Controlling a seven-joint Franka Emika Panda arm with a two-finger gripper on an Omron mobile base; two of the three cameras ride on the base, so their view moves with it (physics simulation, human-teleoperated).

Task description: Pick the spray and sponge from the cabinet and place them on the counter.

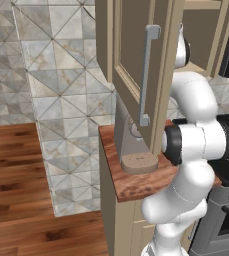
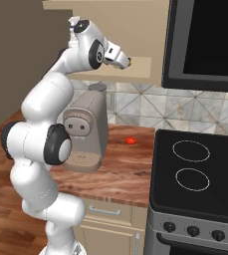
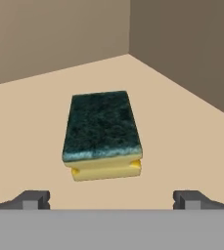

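Inside the cabinet (image 1: 136,55), the sponge (image 3: 102,134) lies flat on the pale shelf floor, its dark green top up and the yellow layer showing along the near edge. Taking the sponge as the landmark, the cabinet's back corner stands behind it and a little to its right in the hand view, and bare shelf surrounds it on every side. The gripper (image 3: 111,199) is spread as wide as it goes and holds nothing; its two dark fingertips (image 3: 33,199) stand in front of the sponge, one off each of its near corners, apart from it and not touching.

In the right base view the arm reaches up and the hand (image 2: 116,56) points into the open cabinet, above the grey coffee machine (image 2: 85,132) that stands on the counter (image 2: 120,169). A small red-orange thing (image 2: 131,140) rests on the counter between the coffee machine and the black stovetop (image 2: 200,169). In the left base view the cabinet door (image 1: 141,75) hangs open toward the camera, its long grey handle (image 1: 147,75) upright, hiding the shelf and the sponge behind it.
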